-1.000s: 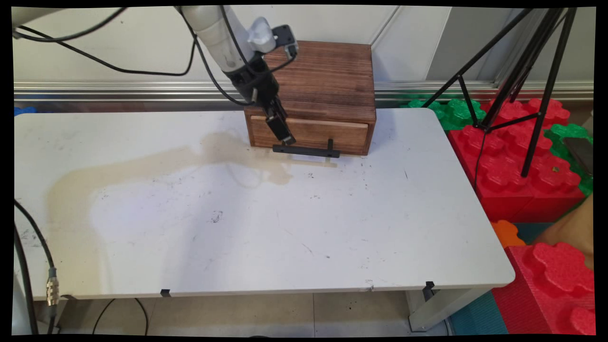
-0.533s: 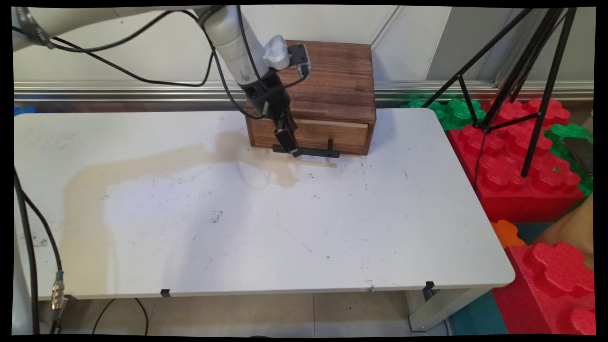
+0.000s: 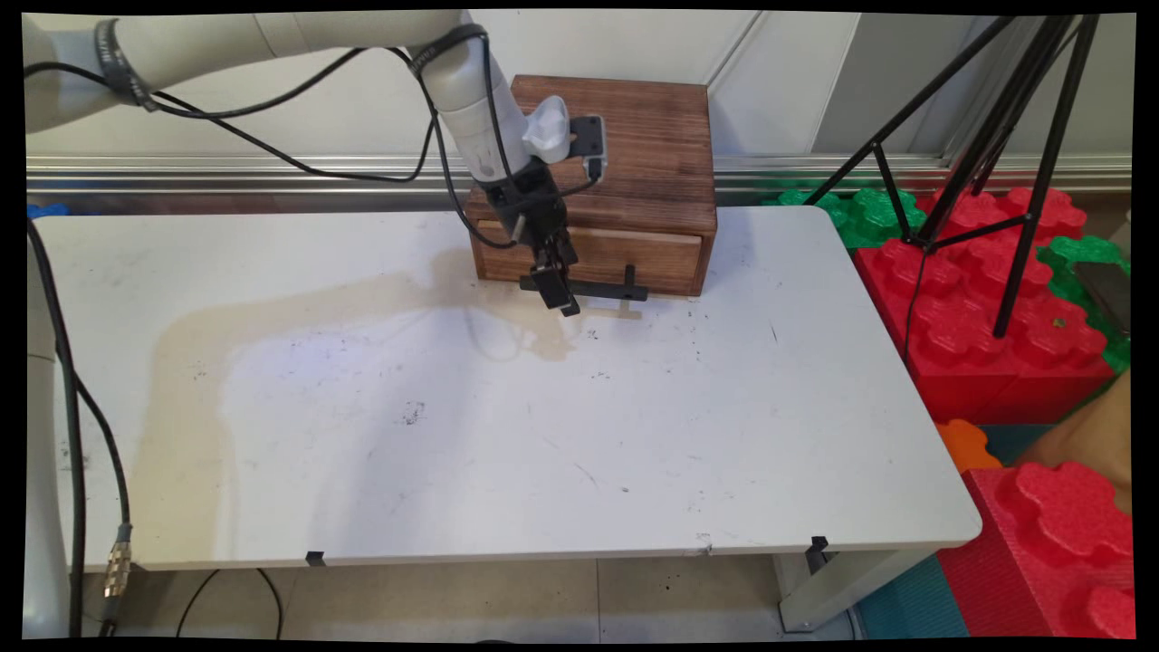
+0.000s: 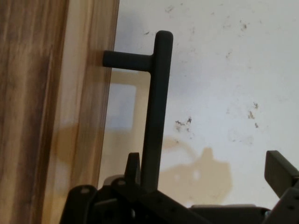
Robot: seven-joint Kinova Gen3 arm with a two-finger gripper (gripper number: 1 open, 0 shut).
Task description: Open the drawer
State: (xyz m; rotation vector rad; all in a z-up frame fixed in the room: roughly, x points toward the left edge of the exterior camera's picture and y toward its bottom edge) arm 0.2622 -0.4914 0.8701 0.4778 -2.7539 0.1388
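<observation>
A dark wooden box (image 3: pixel 634 154) stands at the table's far edge, its pale drawer front (image 3: pixel 656 258) shut or nearly so. A black bar handle (image 3: pixel 607 290) juts from the drawer on two posts. My gripper (image 3: pixel 561 297) hangs down over the handle's left part, open. In the hand view the handle (image 4: pixel 156 116) runs up the picture beside the drawer front (image 4: pixel 84 116). One fingertip (image 4: pixel 133 163) sits in the gap between drawer and bar; the other finger (image 4: pixel 280 170) stands well off on the bar's outer side. The gripper (image 4: pixel 205 165) holds nothing.
The white table (image 3: pixel 543 435) carries my arm's tan shadow running from the box to the left. A black tripod (image 3: pixel 987 136) stands on red foam blocks (image 3: pixel 996 317) off the right edge. Black cables (image 3: pixel 81 453) hang at the left.
The gripper has moved right and downward along the drawer front, from above the handle's left end to straddling the bar. The box and drawer have not moved.
</observation>
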